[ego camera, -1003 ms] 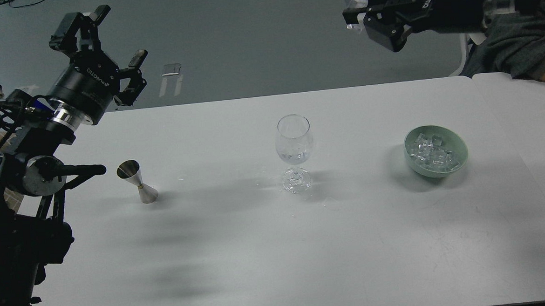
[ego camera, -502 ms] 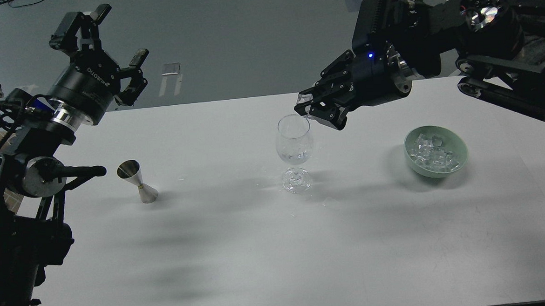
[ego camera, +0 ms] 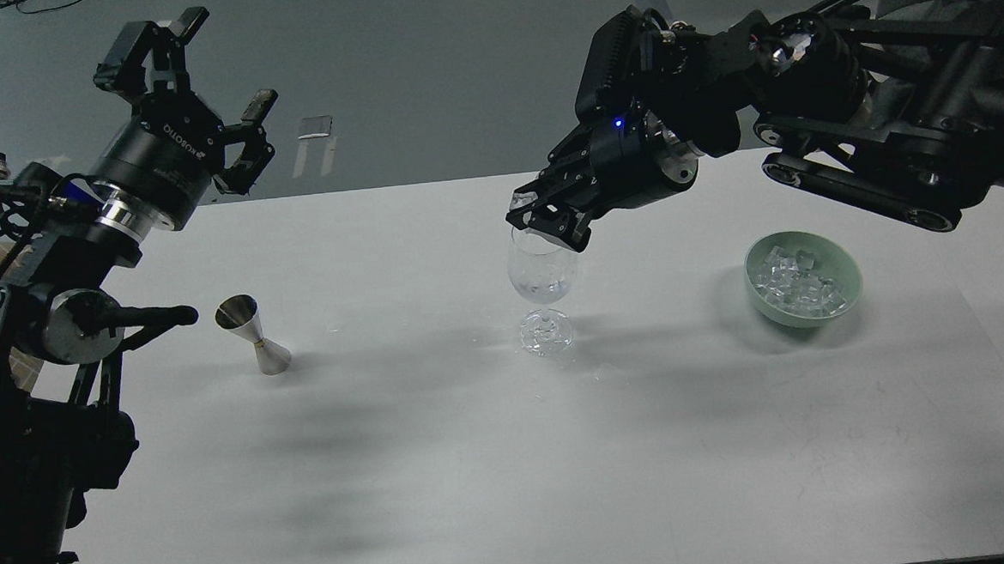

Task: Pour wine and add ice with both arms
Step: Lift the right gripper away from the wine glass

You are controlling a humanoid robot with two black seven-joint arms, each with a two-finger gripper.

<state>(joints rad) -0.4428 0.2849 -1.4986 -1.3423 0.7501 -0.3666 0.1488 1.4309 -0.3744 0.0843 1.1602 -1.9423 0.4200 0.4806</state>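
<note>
Swinging in from the upper right over the last second, the right hand [ego camera: 526,215] now hangs directly above the wine glass [ego camera: 542,267], clenched on a single ice cube [ego camera: 521,201] held just over the rim, presumably so the cube can drop straight into the bowl of the glass. Nearest, the white counter [ego camera: 478,472] is bare. Mid-counter, left to right, stand the steel jigger [ego camera: 256,336], the wine glass with a little clear content at the bottom, and the pale green bowl [ego camera: 803,279] heaped with ice cubes, well apart from each other. Farthest back, the left hand [ego camera: 191,83] is raised off the counter, fingers spread and empty, apparently parked out of the way.
</note>
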